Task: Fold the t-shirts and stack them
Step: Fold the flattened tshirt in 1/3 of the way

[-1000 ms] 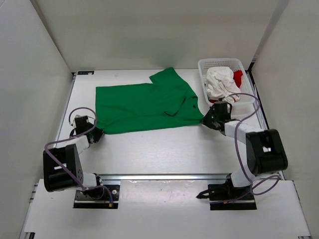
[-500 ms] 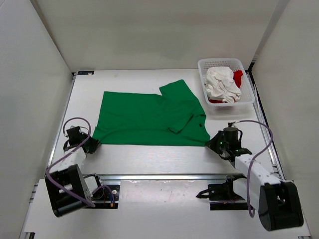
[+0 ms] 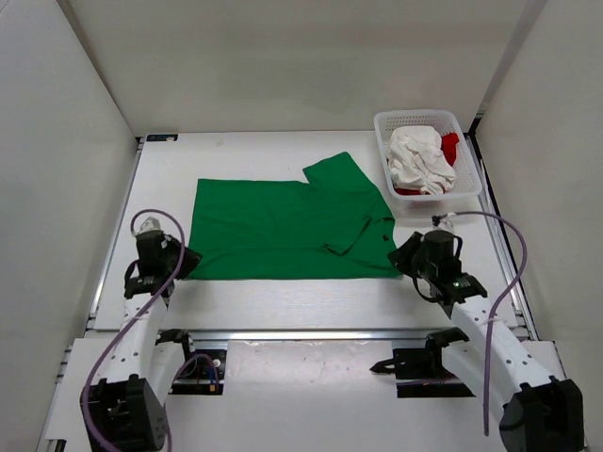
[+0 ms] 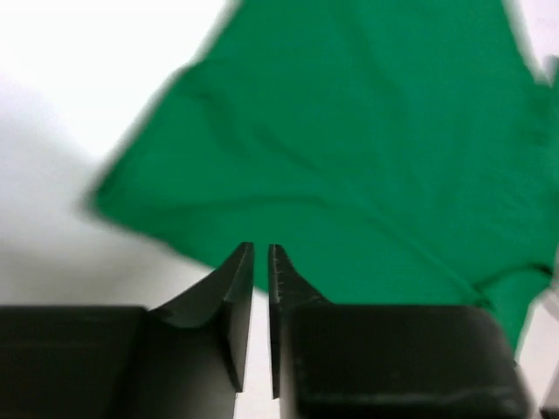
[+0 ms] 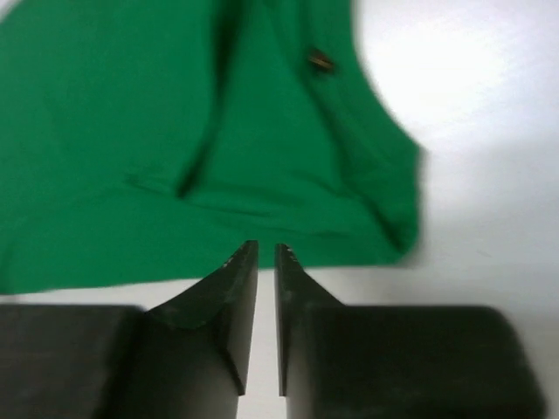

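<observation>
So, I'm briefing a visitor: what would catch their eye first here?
A bright green t-shirt spread out mid-table, the left hand and right hand at its near corners, holding nothing. At the far right, a white basket holds a crumpled white t-shirt and a red t-shirt.

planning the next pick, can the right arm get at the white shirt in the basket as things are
Probably yes: the white t-shirt lies on top in the open basket, just beyond the right claw, with nothing between them.

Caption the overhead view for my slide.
Green t-shirt lies spread between left claw and right claw; white t-shirt and red t-shirt wait in the basket.
</observation>
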Controlling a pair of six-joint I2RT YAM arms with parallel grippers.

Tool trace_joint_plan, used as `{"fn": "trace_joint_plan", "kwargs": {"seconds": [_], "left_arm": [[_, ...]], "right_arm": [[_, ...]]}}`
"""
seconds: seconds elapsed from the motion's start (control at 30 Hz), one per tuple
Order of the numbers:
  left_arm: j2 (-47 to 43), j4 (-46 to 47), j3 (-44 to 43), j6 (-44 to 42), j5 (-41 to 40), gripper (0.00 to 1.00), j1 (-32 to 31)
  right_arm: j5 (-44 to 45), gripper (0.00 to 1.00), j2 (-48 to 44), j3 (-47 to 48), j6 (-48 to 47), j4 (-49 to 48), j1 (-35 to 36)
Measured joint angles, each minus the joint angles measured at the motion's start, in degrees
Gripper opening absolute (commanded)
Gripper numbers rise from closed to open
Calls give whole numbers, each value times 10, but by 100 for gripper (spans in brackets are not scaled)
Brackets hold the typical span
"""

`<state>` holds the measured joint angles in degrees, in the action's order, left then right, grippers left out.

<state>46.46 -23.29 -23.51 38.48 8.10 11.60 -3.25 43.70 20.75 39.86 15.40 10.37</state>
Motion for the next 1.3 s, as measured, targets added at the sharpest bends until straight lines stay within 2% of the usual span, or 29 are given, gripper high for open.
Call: {"fn": "trace_joint_plan", "kwargs": {"seconds": [0.07, 0.17, 0.23, 0.3, 0.4, 0.53, 0.7, 1.07, 1.3], "left_arm": [[8, 30, -16, 5, -11, 12, -62], [47, 71, -31, 20, -39, 9, -183], [87, 99, -39, 31, -49, 10, -251], [124, 128, -44, 41, -57, 9, -294], [180, 173, -45, 56, -63, 9, -326], [226, 219, -44, 68, -63, 9, -349], [236, 266, -27, 74, -59, 8, -353], [236, 290, 30, 70, -47, 9, -331], [236, 296, 34, 70, -43, 9, -327]], "right_arm": [[9, 0, 30, 32, -1, -19, 41], [8, 1, 111, 81, -8, -72, 103], [7, 9, 187, 111, -14, -117, 134], [-1, 24, 256, 129, -21, -149, 146], [-5, 29, 325, 147, -28, -169, 146], [-7, 32, 375, 155, -25, -189, 148], [-12, 33, 394, 155, -18, -210, 151], [-44, 32, 453, 161, 4, -237, 150], [-56, 16, 488, 203, 4, -231, 147]]}}
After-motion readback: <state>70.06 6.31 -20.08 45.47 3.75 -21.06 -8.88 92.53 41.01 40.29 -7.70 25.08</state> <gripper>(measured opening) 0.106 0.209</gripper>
